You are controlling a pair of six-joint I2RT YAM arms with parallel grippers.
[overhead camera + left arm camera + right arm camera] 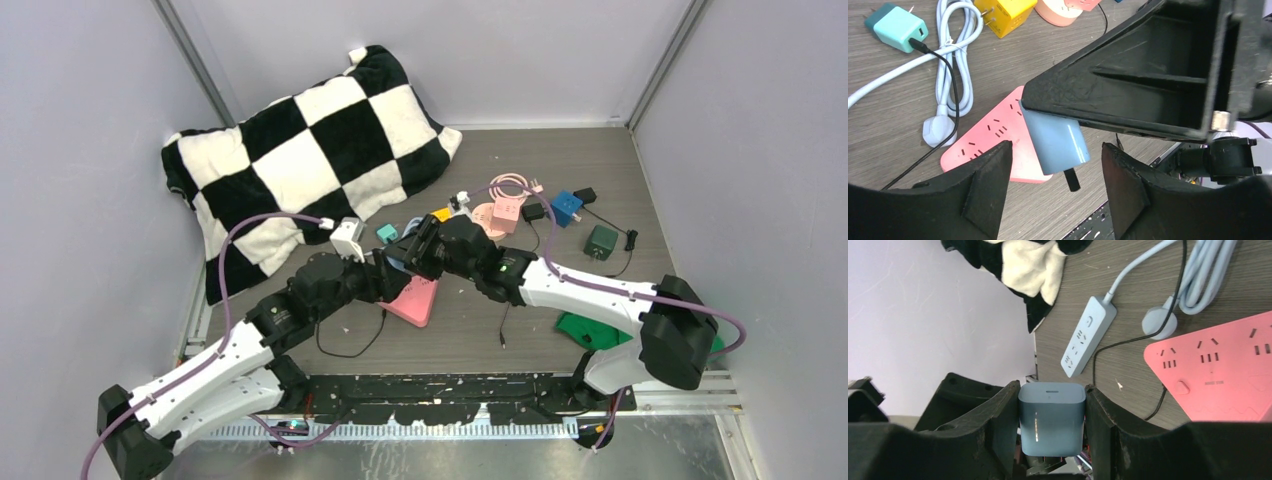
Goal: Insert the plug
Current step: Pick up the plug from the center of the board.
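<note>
Clearance above the pink power strip (993, 145): ample.
The right gripper (1052, 392), clamped on the blue plug (1057, 140), overhangs the gap between the spread fingers of the left gripper (1055, 150), leaving slim margins either side of the plug. The strip's left socket rows lie uncovered. A coiled cable (955, 55), teal charger (898, 27) and yellow charger (1005, 12) hem the far side. A black cable (955, 95) runs beside the strip.

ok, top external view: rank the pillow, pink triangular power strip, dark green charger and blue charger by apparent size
1. checkered pillow
2. pink triangular power strip, partly hidden under the arms
3. dark green charger and blue charger: look about alike, not ranked
</note>
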